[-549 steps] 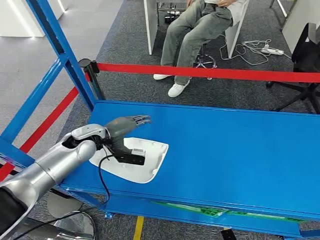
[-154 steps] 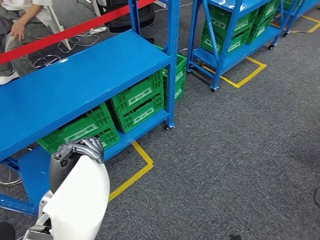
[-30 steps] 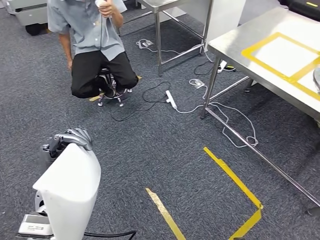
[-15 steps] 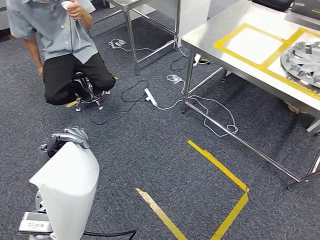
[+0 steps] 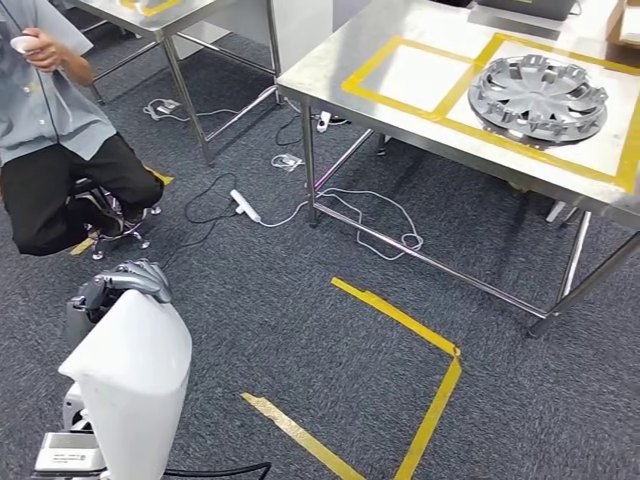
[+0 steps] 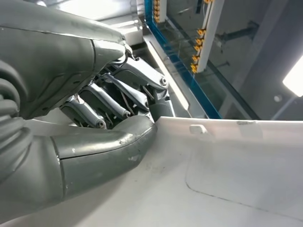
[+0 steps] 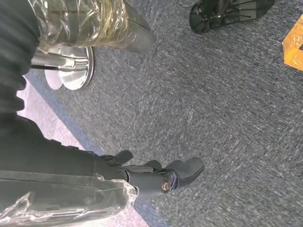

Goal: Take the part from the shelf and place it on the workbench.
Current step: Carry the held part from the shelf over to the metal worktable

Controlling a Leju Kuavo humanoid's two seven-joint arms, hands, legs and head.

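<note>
My left hand [image 5: 124,283] grips the top edge of a white moulded plastic part [image 5: 132,375], held upright at the lower left of the head view. In the left wrist view the fingers [image 6: 118,94] curl over the part's rim and the thumb presses on its white face [image 6: 221,184]. The workbench [image 5: 332,75] is a steel table with yellow taped squares, ahead and to the right across the carpet. My right hand [image 7: 168,177] hangs over the grey carpet with its fingers apart and nothing in it.
A silver wheel cover [image 5: 537,96] lies in one taped square on the workbench. A person [image 5: 53,150] sits on a stool at the left. A power strip [image 5: 245,207] and cables trail under the bench. Yellow tape [image 5: 423,350] marks the floor.
The whole view has swung round: the workbench and wheel cover now stand nearer and further left, the person slid to the left edge. My left hand still holds the white part.
</note>
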